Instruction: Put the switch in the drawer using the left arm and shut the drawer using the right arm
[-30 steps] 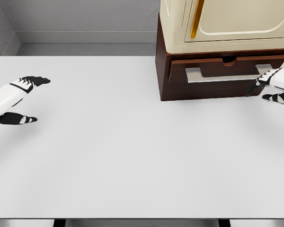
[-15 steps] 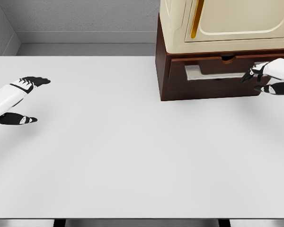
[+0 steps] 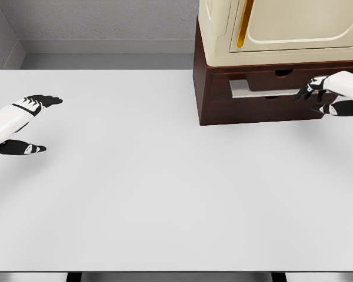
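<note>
Two hands partly cut off, right hand [image 3: 332, 97] covering drawer [image 3: 265, 88] handle end

Simulated test bench: bare white table [image 3: 135, 194], grey walls [image 3: 100, 20].

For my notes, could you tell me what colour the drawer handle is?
Light grey handle, clearest in the head view.

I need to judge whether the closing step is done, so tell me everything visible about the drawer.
The drawer is a dark reddish-brown, wood-look front set in the brown base under the cream cabinet, at the table's far right. It carries a pale grey bar handle and a small notch at its top edge. It looks pushed in, about flush. The right hand, fingers spread, is at the handle's right end; actual contact is unclear. Its inside is hidden.
</note>
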